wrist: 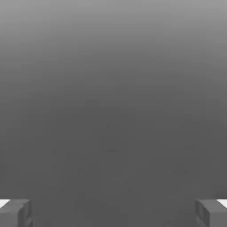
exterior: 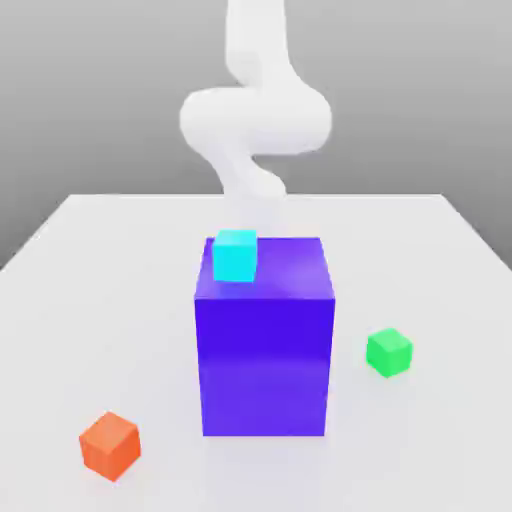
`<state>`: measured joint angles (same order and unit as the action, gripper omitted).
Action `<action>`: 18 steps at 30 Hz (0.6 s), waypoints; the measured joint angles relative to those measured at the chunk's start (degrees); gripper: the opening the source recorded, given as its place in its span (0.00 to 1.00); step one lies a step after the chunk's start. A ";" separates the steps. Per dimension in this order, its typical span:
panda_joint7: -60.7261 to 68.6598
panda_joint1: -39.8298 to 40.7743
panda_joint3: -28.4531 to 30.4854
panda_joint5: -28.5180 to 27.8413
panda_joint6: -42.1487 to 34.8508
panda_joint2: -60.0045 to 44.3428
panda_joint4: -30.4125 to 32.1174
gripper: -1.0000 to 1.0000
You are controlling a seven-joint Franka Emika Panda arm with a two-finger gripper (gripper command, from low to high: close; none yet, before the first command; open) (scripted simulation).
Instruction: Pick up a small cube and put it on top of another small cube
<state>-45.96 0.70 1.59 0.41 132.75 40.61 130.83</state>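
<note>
bright green, the small cube (exterior: 389,352) sat on the pale table (exterior: 100,310), toward the exterior view's right, with a gap between it and the big blue-purple block (exterior: 265,365). it was turned cornerwise, one upright edge pointing roughly to the near side and a side face slanting away to either hand. it lay flat, top face up; its sides looked about equal, so i could make out no long axis.

the block stood upright near the middle, its broad front squared to the near side, rising well above the green cube. on its top, toward the near left part in the exterior view, the cyan cube (exterior: 235,256) appeared to rest, front face nearly in line with the block's. the orange cube (exterior: 110,446) lay nearest, at the exterior view's left, also cornerwise, and the block stood as an obstacle between its side of the table and the green cube's.

beyond the block, the white arm (exterior: 256,120) came down at the far side. in the hand view the gripper (wrist: 113,213) had its fingers spread wide.
</note>
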 joint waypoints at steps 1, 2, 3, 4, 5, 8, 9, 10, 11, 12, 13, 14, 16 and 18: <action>-0.02 0.31 0.70 0.22 0.41 -2.25 -0.41 0.50; -0.04 0.59 1.39 0.43 0.81 -4.40 -0.81 0.50; -0.04 0.85 2.08 0.66 1.21 -6.51 -1.19 0.50; -0.03 1.12 2.78 0.90 1.60 -8.60 -1.58 0.50; -0.01 1.37 3.50 1.16 1.98 -10.67 -1.96 0.50; 0.23 2.29 5.53 2.16 3.14 -16.88 -3.09 0.50; 0.34 2.59 6.23 2.55 3.53 -18.94 -3.47 0.50; 0.46 2.87 6.95 2.95 3.91 -21.01 -3.85 0.50; 0.61 3.17 7.65 3.38 4.30 -23.08 -4.23 0.50; 0.79 3.52 8.31 3.85 4.68 -25.16 -4.61 0.50; 0.98 3.86 8.98 4.35 5.05 -27.24 -4.99 0.50; 1.19 4.21 9.64 4.88 5.43 -29.33 -5.37 0.50; 1.67 5.04 10.86 6.02 6.17 -33.51 -6.13 0.50; 2.21 6.50 11.85 7.24 6.90 -37.72 -6.90 0.50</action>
<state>-43.76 7.20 13.44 7.65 139.65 2.89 123.93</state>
